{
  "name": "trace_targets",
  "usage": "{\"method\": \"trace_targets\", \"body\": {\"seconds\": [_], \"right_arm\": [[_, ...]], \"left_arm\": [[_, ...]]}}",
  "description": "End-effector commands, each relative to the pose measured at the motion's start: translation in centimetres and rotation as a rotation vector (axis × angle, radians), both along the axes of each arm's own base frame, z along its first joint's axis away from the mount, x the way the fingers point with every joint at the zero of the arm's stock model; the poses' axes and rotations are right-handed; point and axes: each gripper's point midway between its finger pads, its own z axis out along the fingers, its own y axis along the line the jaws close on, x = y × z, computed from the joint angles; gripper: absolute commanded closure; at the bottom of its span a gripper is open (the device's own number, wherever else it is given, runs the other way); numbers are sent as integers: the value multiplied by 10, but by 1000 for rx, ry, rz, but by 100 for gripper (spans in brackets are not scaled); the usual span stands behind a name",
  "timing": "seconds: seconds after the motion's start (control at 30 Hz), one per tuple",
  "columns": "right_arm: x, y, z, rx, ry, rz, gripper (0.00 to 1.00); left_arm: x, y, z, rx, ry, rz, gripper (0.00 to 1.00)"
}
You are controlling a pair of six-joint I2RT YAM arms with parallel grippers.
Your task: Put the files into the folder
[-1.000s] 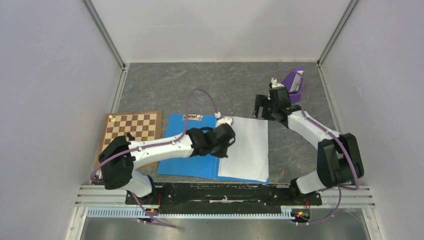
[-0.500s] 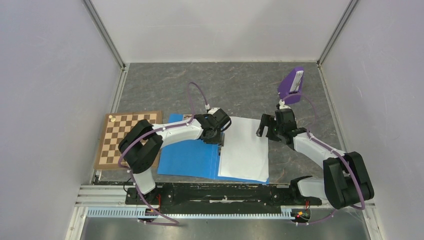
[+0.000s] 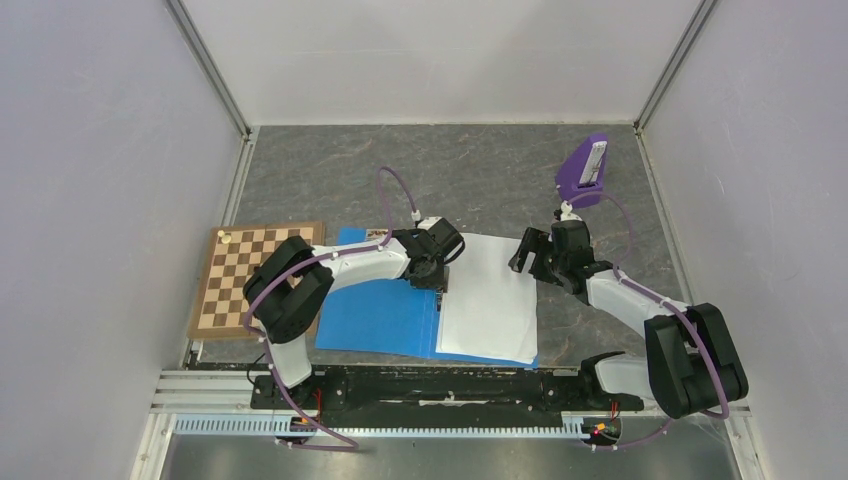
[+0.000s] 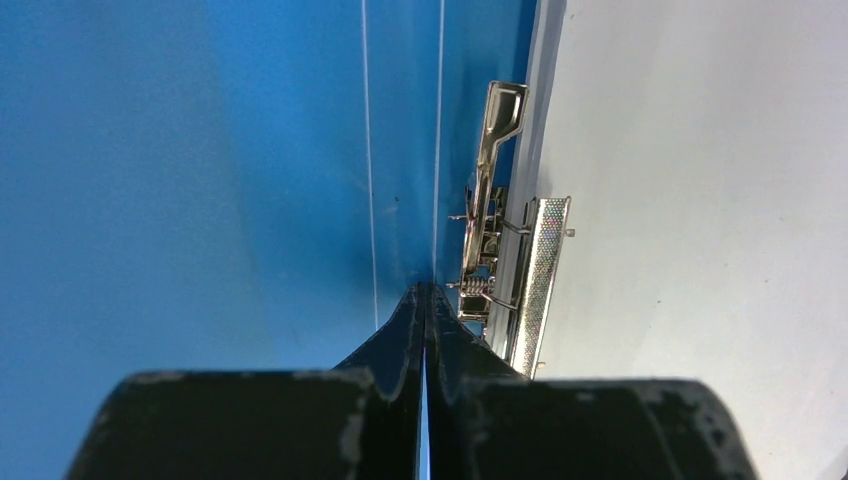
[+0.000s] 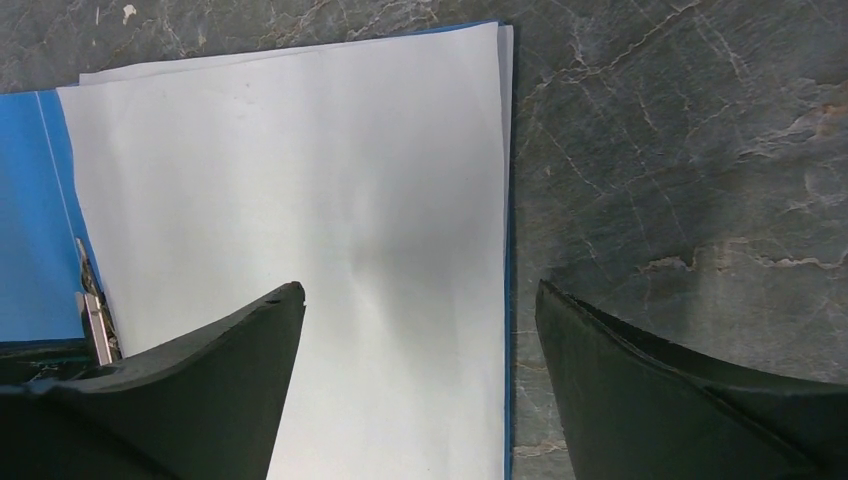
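Top external view: blue folder [image 3: 380, 318] lies open and flat near the arms' bases, with the files [image 3: 490, 298], a small stack of white sheets, resting on its right half. Sheet edges sit just inside the folder's right border; the far corners look slightly fanned.

Left gripper [image 3: 441, 279]: fingers pressed together, tip down at the folder's centre fold, just beside the metal clip [image 4: 500, 260]. Left wrist view shows the clip's lever and toothed bar lying along the inner edge of the files; whether the bar sits on top of the paper or beside it cannot be told.

Right gripper [image 3: 522, 256]: jaws spread wide, holding nothing, hovering over the far right part of the files where they meet the table.

Risks, as judged:
- Closed left fingertips could slip off the narrow clip lever, since the contact patch is thin and the metal smooth.
- A sideways push at the spine could slide the light folder, nothing visibly pinning it.
- Loose sheets could shift or fan further if the right gripper drags on the top sheet alone.
- Sheets left outside the clip bar would stay unsecured.

Surface: grey marbled table [image 3: 450, 170], matte, flat.

Room: plain white walls on three sides, metal corner posts. Brown chessboard [image 3: 262, 270] at the left, partly under the left arm. Purple holder [image 3: 583, 172] stands near the far right, well apart from the folder.
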Motion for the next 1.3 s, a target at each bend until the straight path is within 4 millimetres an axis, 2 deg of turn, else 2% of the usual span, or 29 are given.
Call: {"method": "trace_targets", "body": {"seconds": [0.0, 0.6, 0.87, 1.27], "right_arm": [[2, 6, 3, 30, -14, 10, 12], [8, 16, 10, 25, -21, 40, 12], [10, 18, 16, -43, -31, 58, 11], [15, 0, 19, -180, -27, 17, 9]], "left_arm": [[9, -17, 1, -69, -5, 44, 98], [7, -36, -1, -123, 20, 47, 98], [6, -42, -2, -138, 25, 53, 98], [5, -34, -5, -114, 21, 76, 98]]}}
